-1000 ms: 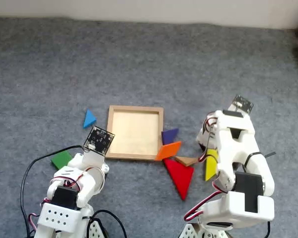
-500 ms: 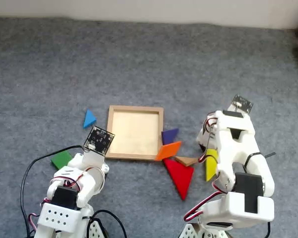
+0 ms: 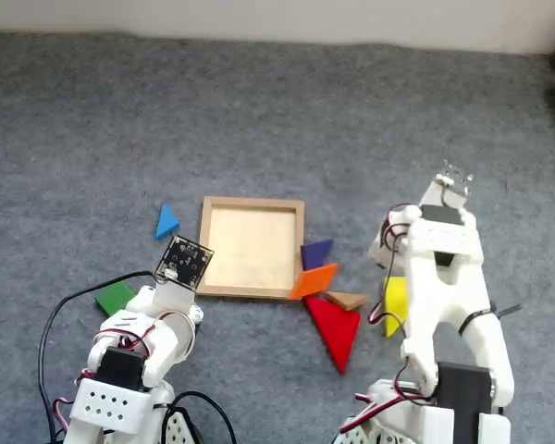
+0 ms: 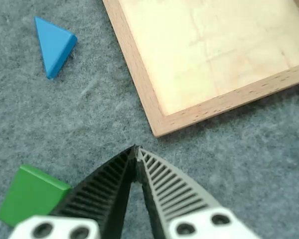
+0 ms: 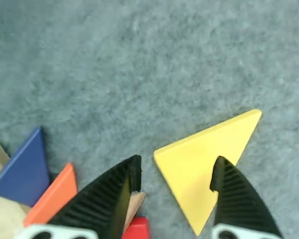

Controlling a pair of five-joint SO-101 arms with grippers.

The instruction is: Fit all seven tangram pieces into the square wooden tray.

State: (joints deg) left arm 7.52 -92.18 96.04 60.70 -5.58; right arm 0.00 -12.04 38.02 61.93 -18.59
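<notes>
The square wooden tray [image 3: 204,246] lies empty on the grey carpet. To its left are a blue triangle [image 3: 166,222] and a green piece [image 3: 114,298]. On its right cluster a purple piece [image 3: 315,252], an orange piece [image 3: 314,280], a brown piece [image 3: 348,300], a red triangle [image 3: 335,328] and a yellow triangle [image 3: 395,305]. My left gripper [image 4: 136,149] is shut and empty, just outside the tray's near corner [image 4: 157,127], between the green piece [image 4: 30,194] and the tray. My right gripper [image 5: 175,174] is open above the yellow triangle [image 5: 209,154], one finger beside it and the other over it.
Grey carpet covers the whole table, with free room beyond the tray and to the far left. The right arm [image 3: 444,277] stands over the yellow triangle's right side. A black cable [image 3: 65,310] runs by the left arm's base.
The right arm has lifted a little, its elbow shifting toward the near side. The left arm and all pieces have stayed put.
</notes>
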